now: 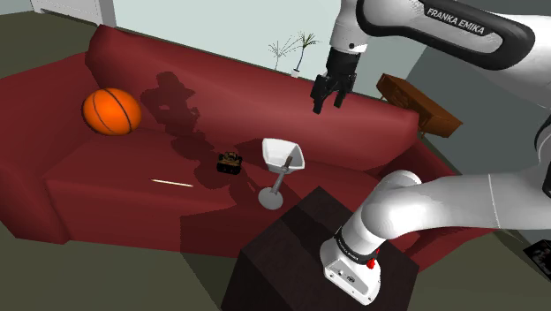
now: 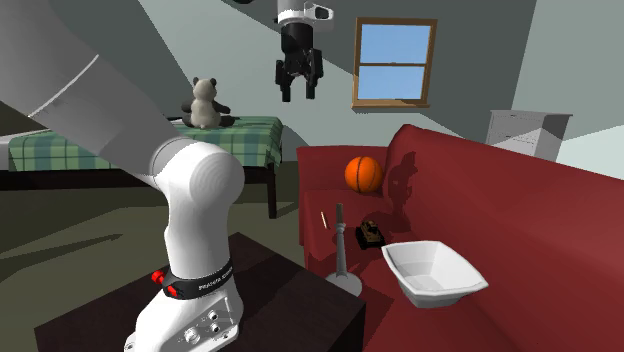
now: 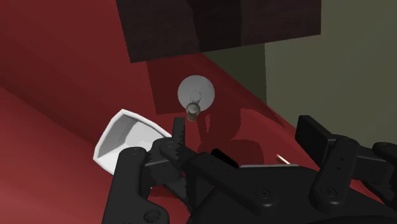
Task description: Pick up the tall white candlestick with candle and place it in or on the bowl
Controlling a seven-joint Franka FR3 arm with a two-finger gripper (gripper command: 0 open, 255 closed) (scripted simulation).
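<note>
the job has not really started. the end effector [image 1: 328, 103] hangs high in the air over the red sofa [image 1: 97, 190]. its two black fingers are spread apart. nothing is between them and they touch nothing.

the candlestick [image 2: 340, 248] is grey-white. it stands on its round foot on the sofa seat, close to the dark stand [image 1: 291, 256]. the white bowl [image 2: 432, 272] sits just beside it on the seat. in the wrist view the candlestick's [image 3: 196, 97] round foot and top are seen from above, far below the fingers.

so this looks like the reaching step. i think the next move is to go down, line the open fingers up on each side of the thin stem, and then squeeze. the stem is skinny and the thing is tall, so a bump from one finger could tip it over.
</note>
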